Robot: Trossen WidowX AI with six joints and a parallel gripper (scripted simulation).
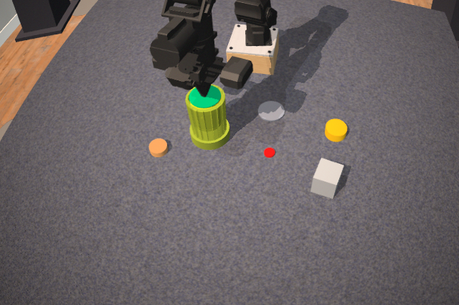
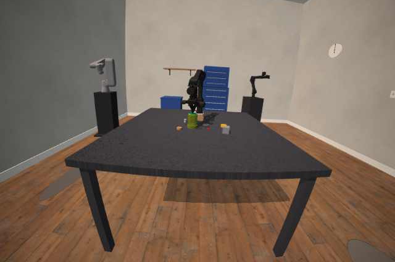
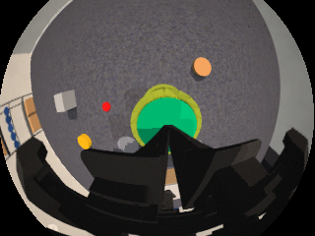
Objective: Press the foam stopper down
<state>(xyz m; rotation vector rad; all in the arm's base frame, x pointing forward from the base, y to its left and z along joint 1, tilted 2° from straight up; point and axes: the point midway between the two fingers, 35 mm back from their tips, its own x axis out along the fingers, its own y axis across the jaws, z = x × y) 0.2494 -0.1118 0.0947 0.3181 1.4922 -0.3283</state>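
Foam stopper (image 1: 206,98), green and round, sits in the mouth of the ribbed yellow-green jar (image 1: 209,123), which stands upright on the dark grey surface (image 1: 111,219), just in front of the arm's wooden mounting block (image 1: 265,62). Your claw (image 1: 203,90) points straight down with its fingers brought fully together, gripping nothing, and the joined tip appears to touch the middle of the green disc; from the wrist view the tip (image 3: 168,133) reaches the centre of the stopper (image 3: 164,114) inside the jar rim (image 3: 146,96). Whether the foam top stands above, level with or below the rim cannot be told from these views. Treat the stopper as soft and springy: expect it to sink under the tip and recover on release, so judge the depth by the seated body and not by the dented top, and press in short, gentle steps, since a stopper driven too deep will likely stay low. Do not take hold of it; bear down with the closed tip near the disc's centre, as an off-centre push could tilt the plug or nudge the light jar. Around the jar lie an orange disc (image 1: 158,147), a grey disc (image 1: 271,110), a red dot (image 1: 269,152), a yellow puck (image 1: 336,129) and a white cube (image 1: 326,177), all well apart from it.
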